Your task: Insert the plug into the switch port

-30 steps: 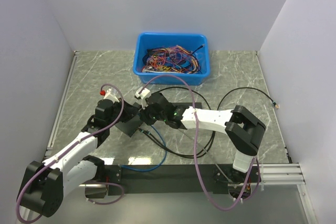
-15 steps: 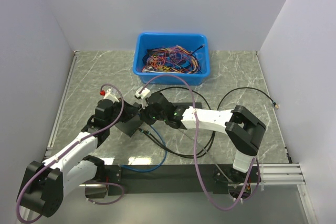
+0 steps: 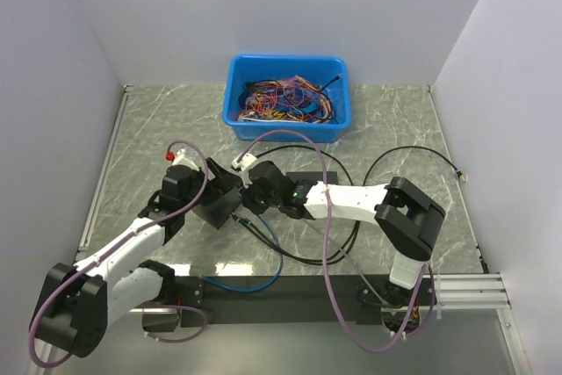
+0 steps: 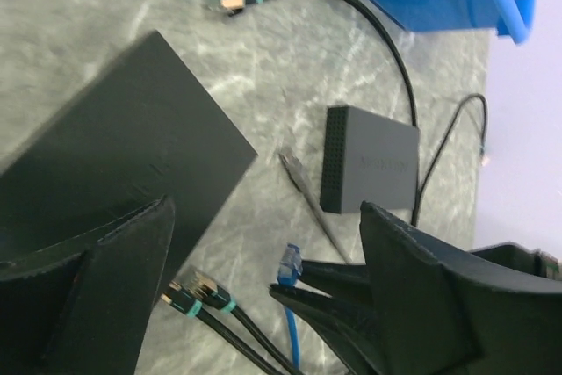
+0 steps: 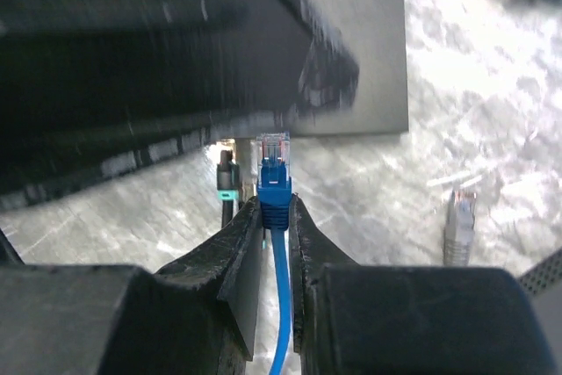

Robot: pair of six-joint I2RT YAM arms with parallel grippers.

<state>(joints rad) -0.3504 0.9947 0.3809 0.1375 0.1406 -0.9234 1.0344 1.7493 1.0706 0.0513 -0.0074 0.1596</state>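
The blue plug (image 5: 274, 173) on its blue cable is pinched between my right gripper's (image 5: 277, 204) fingers, tip forward. Its tip sits just short of the near edge of a flat black slab (image 5: 360, 59). My left gripper (image 4: 263, 208) is open wide above that slab (image 4: 132, 147), nothing between its fingers. The switch (image 4: 378, 164) is the charcoal box lying further off on the table, its dark slotted side (image 4: 337, 160) facing the left wrist camera; I cannot make out single ports. In the top view the right gripper (image 3: 252, 201) is beside the slab (image 3: 213, 210), and the switch (image 3: 312, 173) is partly hidden behind the right arm.
Two black cables with teal-banded plugs (image 4: 198, 292) lie next to the blue plug. A grey plug (image 5: 458, 217) lies to its right, another teal-banded plug (image 4: 235, 0) further off. A blue bin (image 3: 288, 98) of coloured wires stands at the back. Black cable loops (image 3: 413, 160) cross the right side.
My left gripper has opened wide and come down slightly over the black slab. My right gripper, still gripping the blue plug, has shifted a little toward the near right.
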